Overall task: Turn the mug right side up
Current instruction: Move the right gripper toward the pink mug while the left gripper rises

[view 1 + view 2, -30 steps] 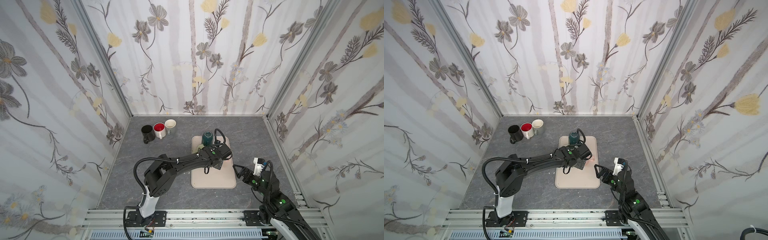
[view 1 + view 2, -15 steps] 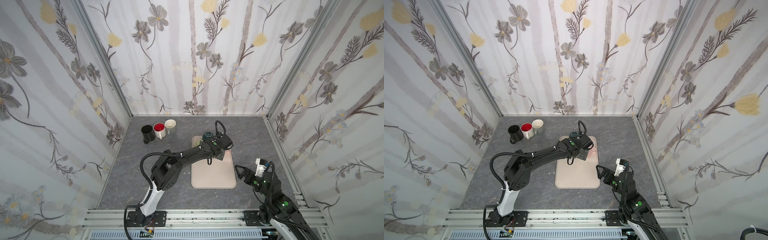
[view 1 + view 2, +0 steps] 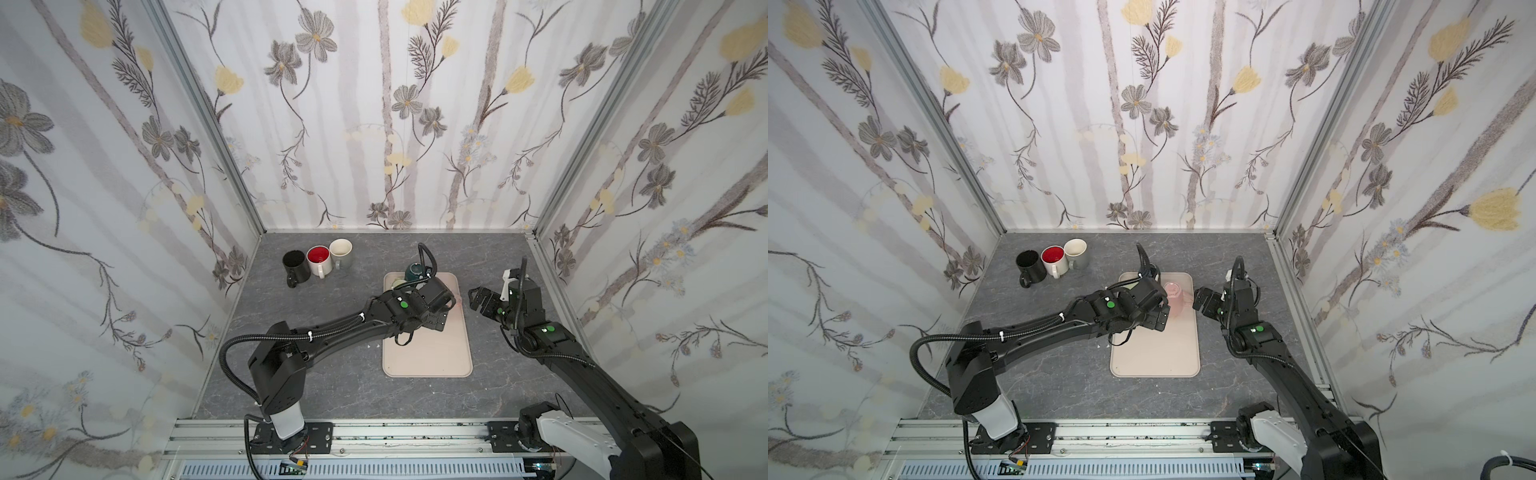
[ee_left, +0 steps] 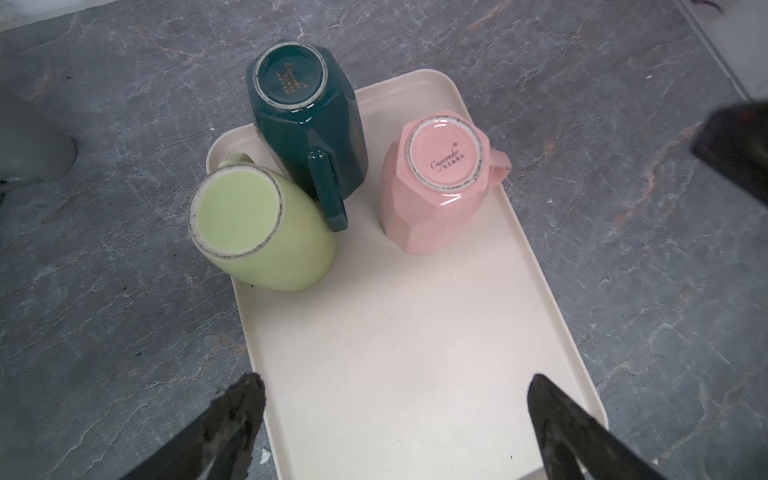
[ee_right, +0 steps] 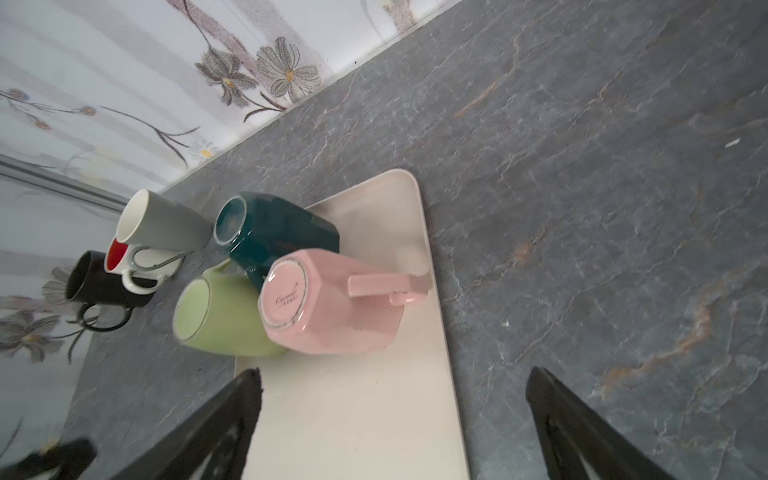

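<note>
- Left fingers point(image 4: 235, 419): being held spread wide and empty over the bare half of the tray point(image 4: 415, 353).
- Right fingers point(image 5: 232, 415): being held apart likewise, empty, just beside the tray's rim above the bench point(image 5: 623, 208).
- Pink mug point(image 4: 432, 199), teal mug point(image 4: 307, 124), green mug point(image 4: 257, 232): being shown base-up, clustered at the tray's far end. None is being gripped, so the turning is judged not yet begun.
- Black mug point(image 3: 296, 266), red-lined mug point(image 3: 319, 259), grey mug point(image 3: 343, 253): standing upright, close together, near a back corner.
- Room: the pink mug's handle is facing the rim. Teal and green are crowding each other. Open bench is being left on the right arm's side.
</note>
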Controlling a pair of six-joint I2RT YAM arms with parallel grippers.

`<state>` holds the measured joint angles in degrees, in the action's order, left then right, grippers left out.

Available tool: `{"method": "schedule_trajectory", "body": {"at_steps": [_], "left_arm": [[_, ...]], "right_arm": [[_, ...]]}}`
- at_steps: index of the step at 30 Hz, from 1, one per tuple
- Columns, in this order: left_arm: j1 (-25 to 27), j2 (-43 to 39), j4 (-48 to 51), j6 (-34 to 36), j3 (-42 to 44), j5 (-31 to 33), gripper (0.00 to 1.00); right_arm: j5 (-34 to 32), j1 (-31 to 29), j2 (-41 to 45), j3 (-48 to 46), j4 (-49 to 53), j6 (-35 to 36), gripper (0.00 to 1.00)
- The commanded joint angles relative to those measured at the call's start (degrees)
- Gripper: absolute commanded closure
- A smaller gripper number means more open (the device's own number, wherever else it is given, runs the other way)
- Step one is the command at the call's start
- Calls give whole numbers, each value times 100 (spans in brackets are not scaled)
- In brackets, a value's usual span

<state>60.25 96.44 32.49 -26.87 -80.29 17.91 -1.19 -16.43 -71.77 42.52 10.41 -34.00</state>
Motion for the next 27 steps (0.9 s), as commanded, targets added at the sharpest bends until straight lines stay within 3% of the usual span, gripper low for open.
{"method": "schedule_trajectory", "body": {"at_steps": [1, 11, 17, 27], "left_arm": [[66, -388, -509, -82, 383, 6, 0], [84, -1505, -855, -101, 1222, 166, 0], [84, -1877, -920, -164, 1510, 165, 0], [84, -2282, -898, -210, 1828, 215, 0]], "right_arm": [[-633, 83, -711, 688, 21, 525, 0], [-648, 272, -2194, 1469, 396, 1176, 0], [-1283, 219, -2454, 1569, 636, 1459, 0], [-1014, -19, -3055, 1796, 632, 1478, 0]]}}
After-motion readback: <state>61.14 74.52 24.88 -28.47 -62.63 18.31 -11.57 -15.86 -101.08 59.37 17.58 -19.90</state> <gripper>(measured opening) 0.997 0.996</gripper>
